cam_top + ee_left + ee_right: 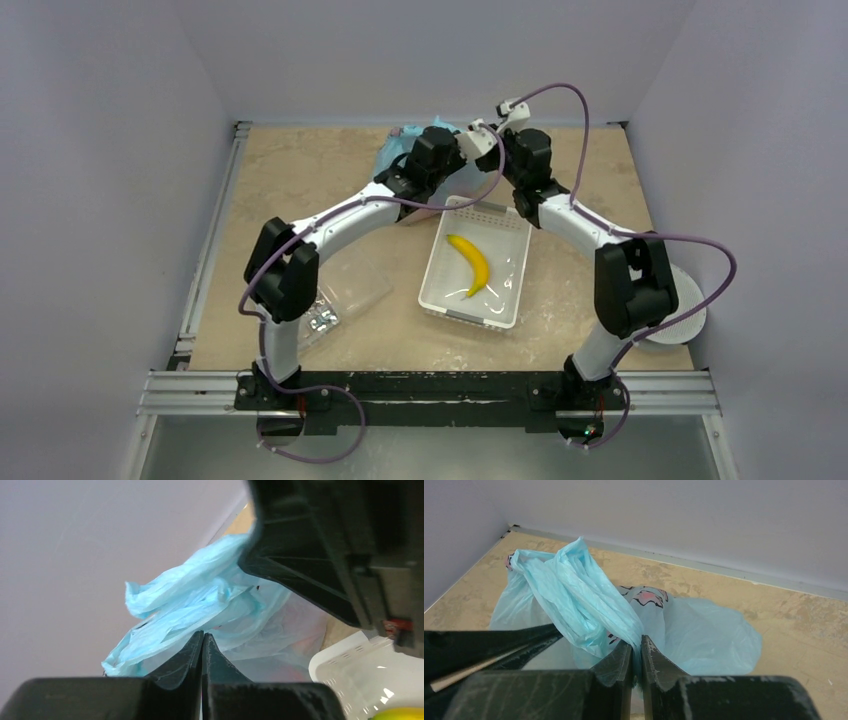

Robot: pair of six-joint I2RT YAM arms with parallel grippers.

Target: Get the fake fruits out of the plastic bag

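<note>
Top view, bag: The light-blue crinkly plastic bag lies at the far edge of the tabletop. It sits just beyond a white slotted plastic basket that holds a yellow banana.
Top view, arms: My left arm and right arm converge over the bag, with their wrists close together.
Left wrist view, hand: The left hand is closed, its fingers pressed flat together. The bag rises just past the tips, and I cannot tell whether any film is caught.
Left wrist view, fruits: I see no small glossy fake fruits except the banana, partly visible in the basket. I judge the others are inside the bag.
Right wrist view, hand: The right hand pinches a twisted fold of the bag between nearly shut fingers.
Risk, grip: If the left hand holds nothing, pulling with the right would drag the whole bag rather than open it.
Risk, film: The thin plastic could slip out or tear under a hard tug.
Risk, crowding: The wrists are near enough to knock together.
</note>
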